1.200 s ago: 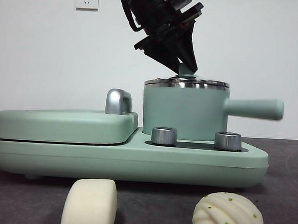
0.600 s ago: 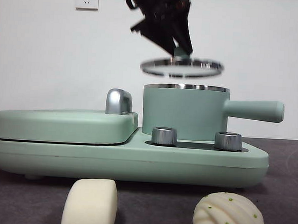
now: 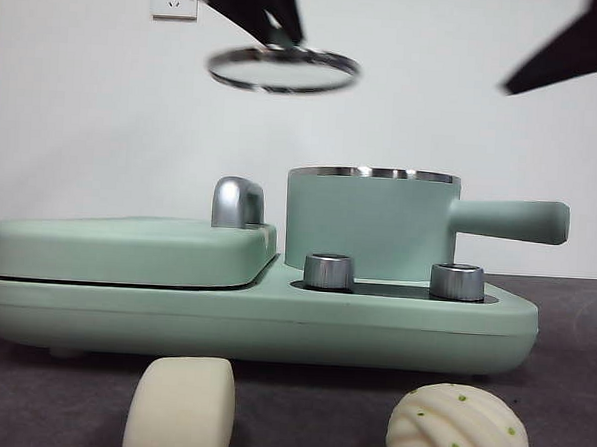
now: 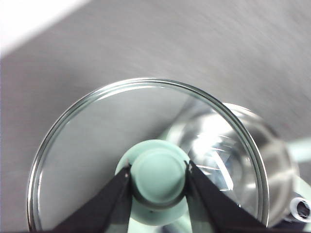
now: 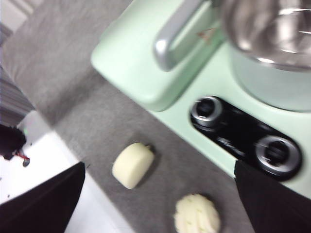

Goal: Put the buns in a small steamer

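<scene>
The small steamer point(image 3: 371, 222) stands uncovered on the mint-green cooker's right side, its steel inside showing in the right wrist view point(image 5: 272, 43). My left gripper point(image 4: 159, 174) is shut on the green knob of the glass lid point(image 3: 283, 69), which hangs high and left of the pot. On the grey table in front of the cooker lie both buns: the smooth oblong bun point(image 3: 180, 408) point(image 5: 132, 165) and the ridged bun with green flecks point(image 3: 458, 429) point(image 5: 197, 214). My right gripper point(image 5: 159, 167) hovers open well above them, a dark shape at the front view's top right point(image 3: 547, 66).
The cooker's flat griddle section point(image 3: 127, 250) with a chrome handle point(image 3: 238, 202) fills the left half. Two steel dials point(image 3: 328, 271) point(image 3: 457, 282) sit below the pot. The pot's straight handle point(image 3: 509, 219) juts right. A white table edge point(image 5: 63, 160) runs beside the grey mat.
The lid came off the steamer and rose up and to the left in my left gripper. The right arm has come into the front view at the top right.
</scene>
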Available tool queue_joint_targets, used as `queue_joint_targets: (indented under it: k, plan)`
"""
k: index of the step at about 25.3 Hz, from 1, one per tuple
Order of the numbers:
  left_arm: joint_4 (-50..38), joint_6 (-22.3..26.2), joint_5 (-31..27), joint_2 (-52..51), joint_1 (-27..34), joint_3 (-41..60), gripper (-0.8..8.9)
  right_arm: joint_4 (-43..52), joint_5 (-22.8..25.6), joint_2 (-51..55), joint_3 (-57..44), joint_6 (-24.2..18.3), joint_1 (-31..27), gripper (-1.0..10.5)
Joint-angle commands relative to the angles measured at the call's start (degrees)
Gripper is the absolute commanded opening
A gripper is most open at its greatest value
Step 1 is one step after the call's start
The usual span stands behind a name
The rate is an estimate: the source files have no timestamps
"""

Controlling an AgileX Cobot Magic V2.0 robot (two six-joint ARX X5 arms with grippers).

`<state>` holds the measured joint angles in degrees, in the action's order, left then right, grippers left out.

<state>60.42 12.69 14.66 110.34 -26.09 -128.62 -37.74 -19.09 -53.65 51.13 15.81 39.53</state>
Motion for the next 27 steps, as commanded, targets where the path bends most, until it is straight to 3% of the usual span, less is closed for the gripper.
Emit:
queue_joint_targets:
  k: [1,4,8,22,24,27]
  plan:
    - [-0.8,0.7,0.0,-1.8,2.5,-2.4,0.17,1.6,4.5,-6.7,2.9,5.7,7.9,4.8]
    - [0.1,-0.1,0.0,-3.0,7.1,-2.4,0.17,1.7,8.0,-16.9,6.3,10.8,15.0,4.8]
    - [0.5,-0.3,0.0,-3.2,11.8,-2.3,0.17,1.7,11.9,-28.2,9.8,12.4,19.6,4.8]
    - [-0.2,-1.6,0.1,-3.2,14.8,-2.1,0.17,4.1,12.8,-45.0,11.6,12.7,22.6,4.7]
    - [-0.2,-1.7,0.1,-3.2,14.8,-2.1,0.17,5.5,13.5,-45.7,11.6,12.6,22.6,4.1]
    - [-0.2,-1.7,0.1,-3.2,14.8,-2.1,0.17,6.5,14.7,-46.0,11.6,12.6,23.0,2.2]
